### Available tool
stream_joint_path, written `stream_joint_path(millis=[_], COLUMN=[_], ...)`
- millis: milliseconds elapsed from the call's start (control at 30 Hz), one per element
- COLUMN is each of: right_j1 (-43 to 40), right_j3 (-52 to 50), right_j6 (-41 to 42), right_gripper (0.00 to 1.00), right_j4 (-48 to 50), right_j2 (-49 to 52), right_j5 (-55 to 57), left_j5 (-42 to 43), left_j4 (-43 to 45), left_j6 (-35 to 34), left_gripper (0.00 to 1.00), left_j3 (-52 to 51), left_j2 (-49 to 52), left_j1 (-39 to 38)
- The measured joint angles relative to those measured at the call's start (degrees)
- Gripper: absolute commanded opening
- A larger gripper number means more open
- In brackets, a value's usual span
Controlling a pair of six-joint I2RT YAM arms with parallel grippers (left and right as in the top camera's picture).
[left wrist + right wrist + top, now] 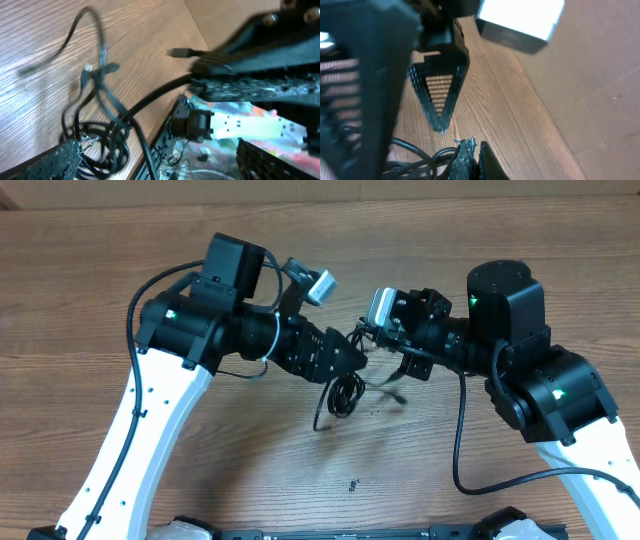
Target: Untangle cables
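The cables (pixel 345 392) hang as a small black knot of loops above the wooden table, between the two arms. In the left wrist view the cables (pixel 95 142) show looped strands and a small silvery plug end. My left gripper (pixel 340 360) hangs just above the knot, its jaws wide open with nothing between them, its left finger (pixel 55 160) beside the loops. My right gripper (pixel 358 335) comes in from the right, close to the left one. Its jaws (pixel 474 146) are pressed together on a thin strand that runs down to the knot. A plug end (pixel 177 52) sticks out past the fingers.
The table's far edge (pixel 420 192) meets a cardboard-coloured wall. Thick black wires (pixel 460 450) loop off each arm over the table. A small dark speck (pixel 353 485) lies near the front. The two wrist camera housings (pixel 320 285) nearly meet above the knot.
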Motion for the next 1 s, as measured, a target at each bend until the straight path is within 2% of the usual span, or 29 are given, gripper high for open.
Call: stream_joint_path(millis=[233, 700, 833, 1000], right_j1=[0.0, 0.0, 0.0, 0.0], right_j3=[0.0, 0.0, 0.0, 0.0], right_j6=[1.2, 1.9, 1.9, 1.9], right_gripper=[0.04, 0.04, 0.04, 0.04], right_j4=[1.9, 3.3, 3.3, 3.5], right_j2=[0.0, 0.0, 0.0, 0.0], right_j5=[1.2, -0.5, -0.5, -0.5], left_j5=[-1.5, -5.7, -6.1, -6.8], left_j4=[0.1, 3.2, 3.2, 3.2], left_j6=[-7.5, -24.1, -29.1, -36.0], left_gripper=[1.0, 0.98, 0.9, 0.88], left_j3=[0.0, 0.0, 0.0, 0.0], left_j2=[0.0, 1.5, 1.5, 1.5], left_j1=[4.2, 4.0, 4.0, 4.0])
